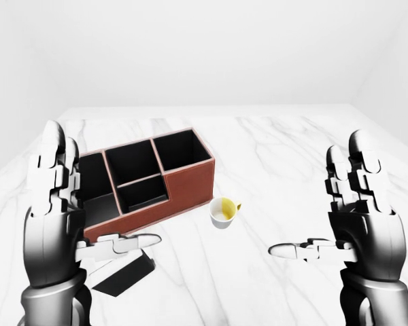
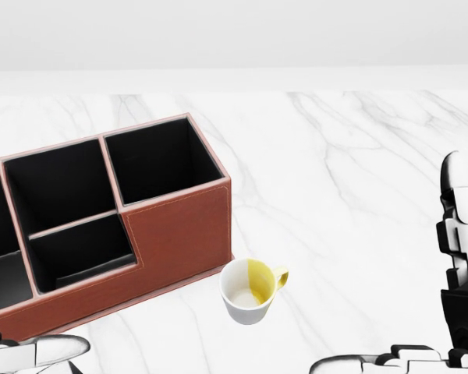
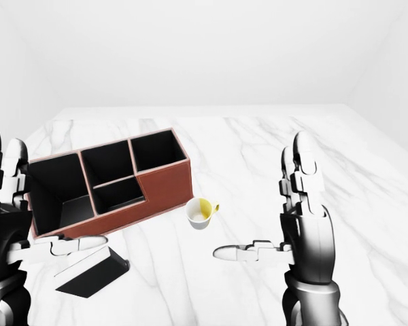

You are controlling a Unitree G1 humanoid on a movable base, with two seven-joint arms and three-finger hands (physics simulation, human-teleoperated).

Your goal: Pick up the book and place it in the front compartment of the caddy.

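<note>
A dark-covered book point(image 3: 92, 274) lies flat on the white marble table point(image 1: 272, 156), just below the brown caddy point(image 2: 179, 227) in the eye views; the head view shows only a bit of its corner. The caddy has several black compartments, one of them a low one point(image 2: 82, 251) on its near side. My left hand point(image 1: 88, 204) is raised and open, fingers upright, with its thumb point(image 1: 126, 243) over the book's upper edge and apart from it. My right hand point(image 3: 258, 200) is also raised and open at the right, holding nothing.
A white cup point(image 2: 250, 291) with a yellow inside and handle stands on the table just right of the caddy's near corner. White walls close the scene beyond the table's far edge.
</note>
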